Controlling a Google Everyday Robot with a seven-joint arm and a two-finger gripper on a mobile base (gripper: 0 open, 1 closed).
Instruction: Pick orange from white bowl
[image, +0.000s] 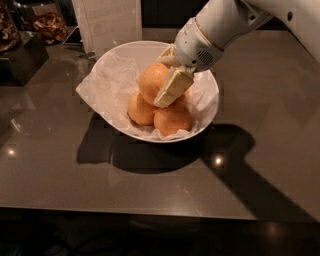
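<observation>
The white bowl (204, 126) sits on the grey counter, lined with crinkled white paper (102, 85). The orange (149, 81), the biggest fruit, rests on top of two smaller oranges (139, 110) (172, 119). My gripper (161, 84) reaches down from the upper right into the bowl. One cream finger (171, 89) presses on the orange's right front side, and the other reaches behind it. The jaws are closing on the orange, which is still touching the fruits below. A third small orange is hidden.
A white sign card (107, 22) stands just behind the bowl. A dark box (22, 55) and a jar of dried food (42, 25) stand at the back left. The counter's front edge (150, 212) runs along the bottom.
</observation>
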